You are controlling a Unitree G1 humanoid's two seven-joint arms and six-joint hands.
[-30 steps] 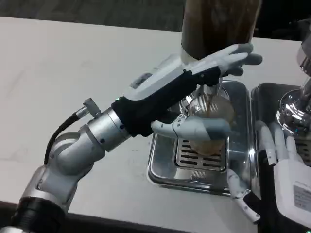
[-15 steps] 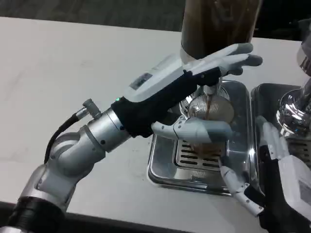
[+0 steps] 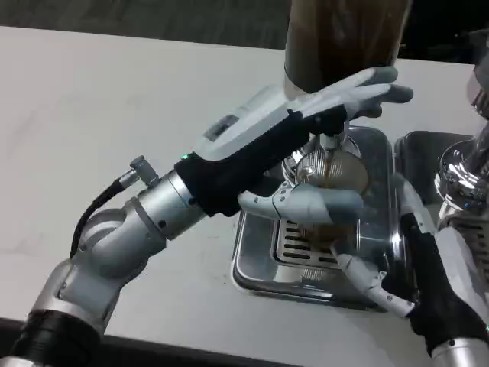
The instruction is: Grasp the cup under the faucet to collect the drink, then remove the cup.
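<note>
A clear cup [image 3: 334,174] stands on the grille of a steel drip tray [image 3: 252,264], right under the faucet nozzle [image 3: 329,141] of a dark drink dispenser [image 3: 344,38]. A thin brown stream runs into it and brown drink shows in its lower part. My left hand [image 3: 306,130] reaches in from the left to the faucet above the cup, fingers spread and not holding the cup. My right hand [image 3: 416,283] is at the tray's front right corner, fingers apart and holding nothing.
A second steel tray [image 3: 428,149] lies to the right with a chrome faucet [image 3: 466,176] above it, close to my right hand. The white table [image 3: 114,99] stretches bare to the left.
My right hand has swung left and turned toward the tray's front right corner, fingers pointing at the cup. The left hand and cup stay put while the drink keeps running.
</note>
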